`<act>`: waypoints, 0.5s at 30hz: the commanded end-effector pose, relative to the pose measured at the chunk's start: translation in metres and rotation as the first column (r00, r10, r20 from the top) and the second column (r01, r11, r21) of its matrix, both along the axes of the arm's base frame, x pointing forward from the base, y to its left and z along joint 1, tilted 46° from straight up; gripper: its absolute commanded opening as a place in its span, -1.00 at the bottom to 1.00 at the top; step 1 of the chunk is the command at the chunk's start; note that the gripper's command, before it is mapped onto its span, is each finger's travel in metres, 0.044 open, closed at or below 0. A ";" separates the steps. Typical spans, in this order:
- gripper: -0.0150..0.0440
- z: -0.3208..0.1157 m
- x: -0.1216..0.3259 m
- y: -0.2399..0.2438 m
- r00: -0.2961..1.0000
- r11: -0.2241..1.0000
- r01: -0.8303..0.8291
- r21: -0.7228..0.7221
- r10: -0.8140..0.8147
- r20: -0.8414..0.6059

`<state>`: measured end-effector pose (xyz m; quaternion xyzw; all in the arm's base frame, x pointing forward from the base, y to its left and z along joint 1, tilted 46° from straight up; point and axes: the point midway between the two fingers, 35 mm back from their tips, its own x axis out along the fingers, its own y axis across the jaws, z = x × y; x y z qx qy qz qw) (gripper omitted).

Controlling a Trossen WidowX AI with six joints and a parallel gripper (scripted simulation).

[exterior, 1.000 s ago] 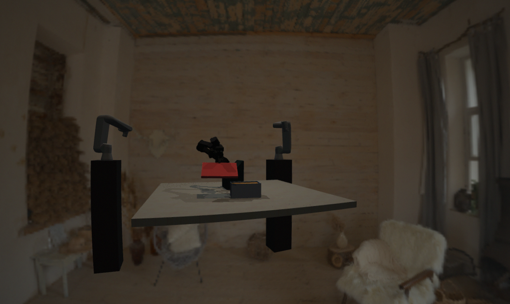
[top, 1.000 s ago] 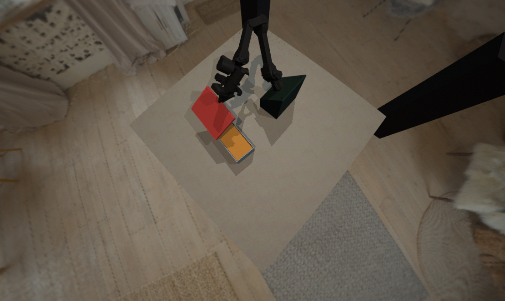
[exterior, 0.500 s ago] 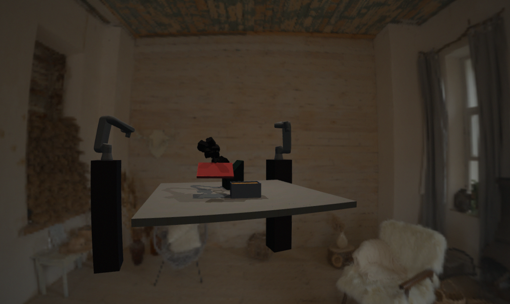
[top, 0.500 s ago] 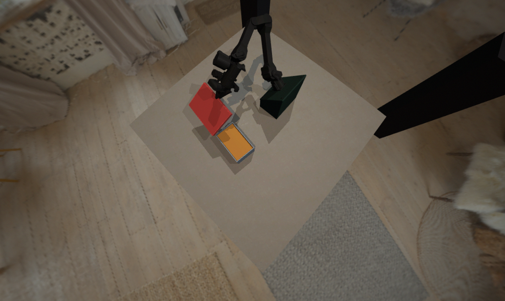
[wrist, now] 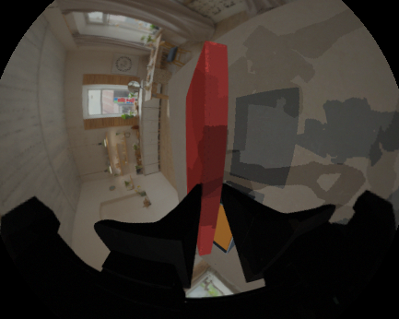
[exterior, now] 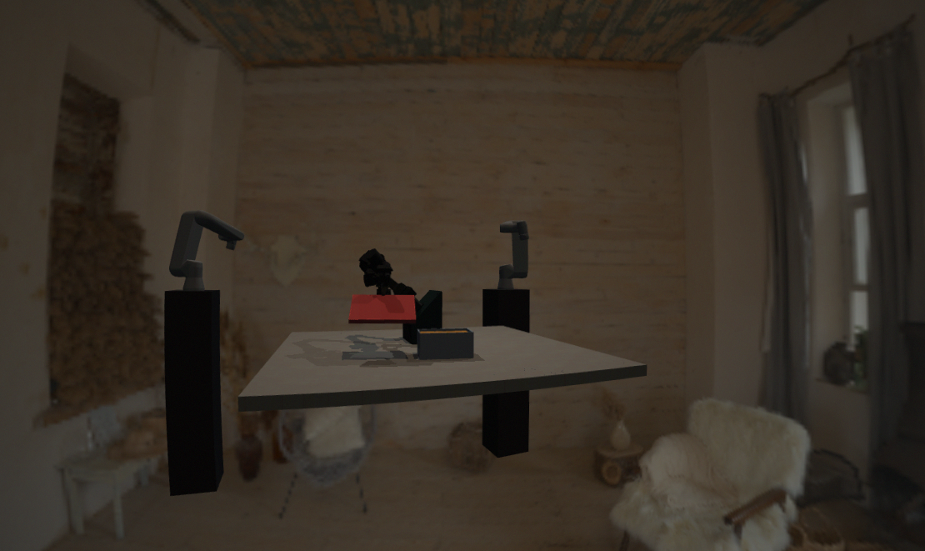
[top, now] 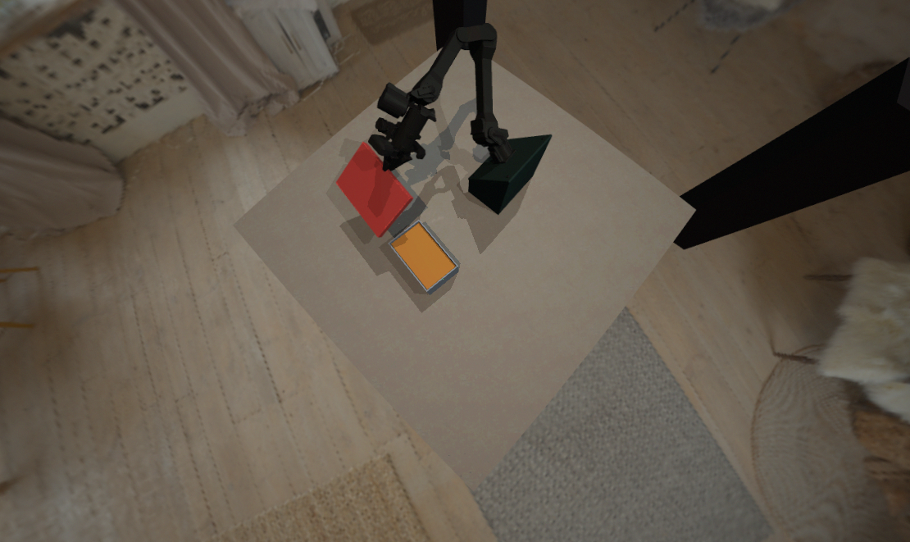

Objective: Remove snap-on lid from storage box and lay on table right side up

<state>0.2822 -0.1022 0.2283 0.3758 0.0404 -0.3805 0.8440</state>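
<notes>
Red lid (top: pixel 373 189) (exterior: pixel 382 308) (wrist: pixel 214 111) (tilted) hangs beside open box (top: pixel 443 281) (exterior: pixel 445 345) (wrist: pixel 223 230).
</notes>
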 end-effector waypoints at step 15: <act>-0.49 0.031 -0.009 -0.021 1.000 1.000 -0.012 -0.003 0.012 0.015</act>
